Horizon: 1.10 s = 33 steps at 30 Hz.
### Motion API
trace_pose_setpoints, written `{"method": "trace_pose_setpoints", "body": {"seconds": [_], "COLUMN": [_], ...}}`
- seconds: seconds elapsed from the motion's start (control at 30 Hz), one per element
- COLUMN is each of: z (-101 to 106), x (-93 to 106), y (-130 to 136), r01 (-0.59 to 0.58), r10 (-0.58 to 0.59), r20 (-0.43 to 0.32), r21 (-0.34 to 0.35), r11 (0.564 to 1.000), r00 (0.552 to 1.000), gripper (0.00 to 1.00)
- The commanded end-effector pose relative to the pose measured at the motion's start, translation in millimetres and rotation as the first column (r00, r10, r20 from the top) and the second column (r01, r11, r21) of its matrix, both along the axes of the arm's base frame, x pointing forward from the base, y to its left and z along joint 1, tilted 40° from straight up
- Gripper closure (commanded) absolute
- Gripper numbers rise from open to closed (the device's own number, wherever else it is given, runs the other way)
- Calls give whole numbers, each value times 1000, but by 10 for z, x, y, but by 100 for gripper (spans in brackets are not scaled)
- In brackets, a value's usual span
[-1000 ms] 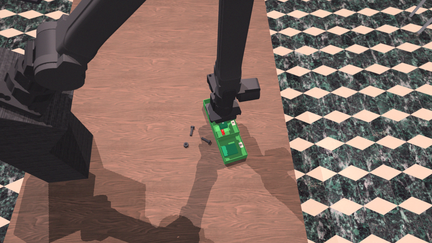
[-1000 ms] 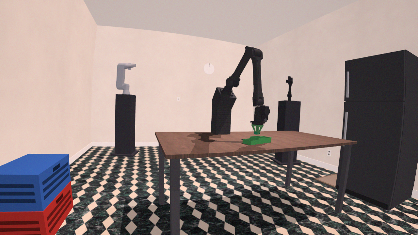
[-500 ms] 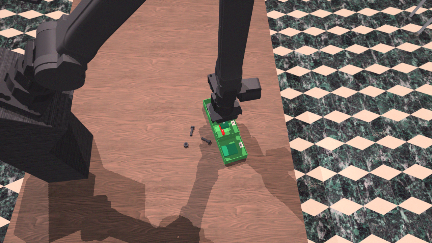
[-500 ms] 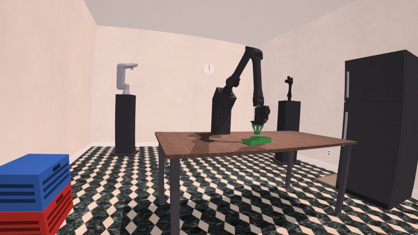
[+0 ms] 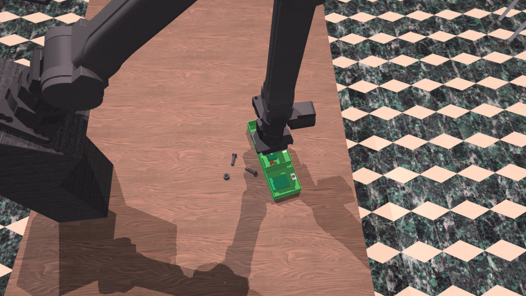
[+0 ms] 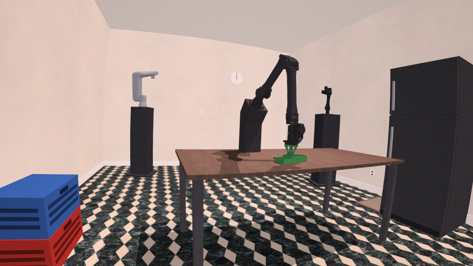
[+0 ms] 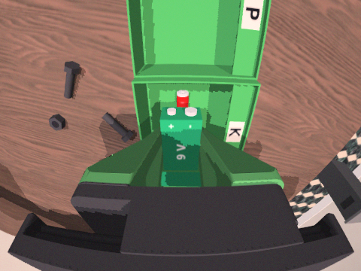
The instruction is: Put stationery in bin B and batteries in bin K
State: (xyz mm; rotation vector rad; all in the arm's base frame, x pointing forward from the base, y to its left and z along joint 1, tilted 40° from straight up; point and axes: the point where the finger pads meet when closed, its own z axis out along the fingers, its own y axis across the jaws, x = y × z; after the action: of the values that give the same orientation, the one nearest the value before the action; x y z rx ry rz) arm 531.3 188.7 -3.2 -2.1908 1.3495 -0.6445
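The green rectangular 9V battery (image 7: 182, 147) is clamped flat in the black parallel gripper (image 7: 182, 176), terminals forward, hanging straight above the green plastic bin compartment marked K (image 7: 235, 132), beside a red cylindrical battery (image 7: 183, 98)

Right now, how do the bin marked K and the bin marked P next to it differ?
Bin K has a small red-and-white battery inside; bin P looks bare. The gripper holds a green 9V battery above K, while P lies farther out, uncovered. Both are green, open-topped and joined in a row.
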Motion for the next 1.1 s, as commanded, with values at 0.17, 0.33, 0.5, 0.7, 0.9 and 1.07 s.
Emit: {"method": "trace_pose_setpoints", "body": {"seconds": [0.17, 0.33, 0.5, 0.7, 0.9, 1.07], "z": [-98, -176, -34, -9, -55, 27], "x": [130, 112, 145, 143, 130, 150], "y": [-12, 8, 40, 60, 57, 84], "r01": [-3, -6, -7, -8, -5, -10], "r10": [3, 6, 7, 8, 4, 9], "r20": [10, -4, 13, 16, 10, 18], "r21": [0, -4, 3, 5, 5, 6], "r11": [1000, 1000, 1000, 1000, 1000, 1000], "r00": [1000, 1000, 1000, 1000, 1000, 1000], "gripper": [79, 79, 79, 67, 67, 67]}}
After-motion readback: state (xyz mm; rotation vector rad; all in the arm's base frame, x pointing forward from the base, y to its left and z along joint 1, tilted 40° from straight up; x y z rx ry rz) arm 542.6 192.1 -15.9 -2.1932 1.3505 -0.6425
